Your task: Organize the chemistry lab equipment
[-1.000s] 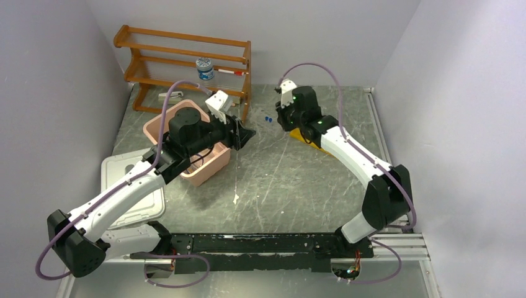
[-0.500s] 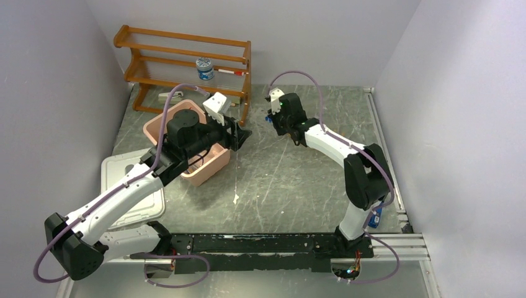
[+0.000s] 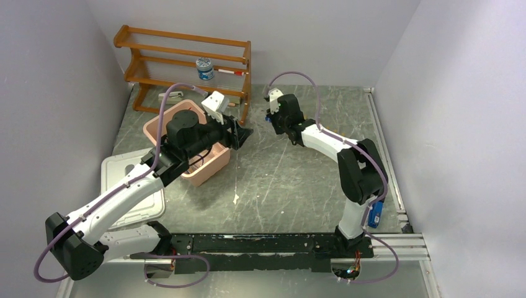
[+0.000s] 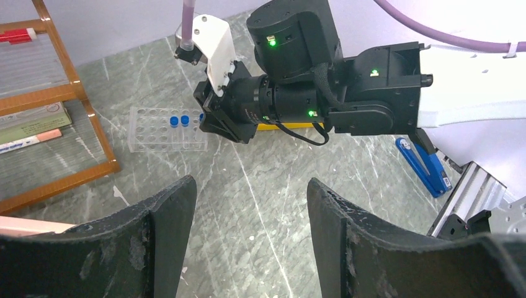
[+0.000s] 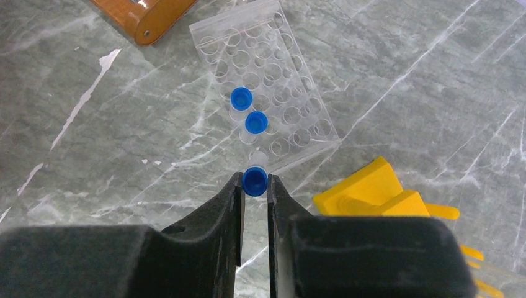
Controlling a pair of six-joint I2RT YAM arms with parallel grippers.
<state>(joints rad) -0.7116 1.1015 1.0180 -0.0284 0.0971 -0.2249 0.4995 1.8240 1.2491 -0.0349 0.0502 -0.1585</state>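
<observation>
Partway through racking tubes.
Pinching a third blue-capped tube (image 5: pixel 255 177) in the right gripper (image 5: pixel 254 184) at the clear rack's (image 5: pixel 291 93) near edge, next to two seated ones (most holes bare); left gripper (image 4: pixel 249 186) open, empty, over the table (image 5: pixel 403 74).

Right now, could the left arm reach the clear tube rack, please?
Probably yes: the open left pincer faces the clear rack across the table, though the right pincer, shut on a blue-capped tube, crowds one end.
</observation>
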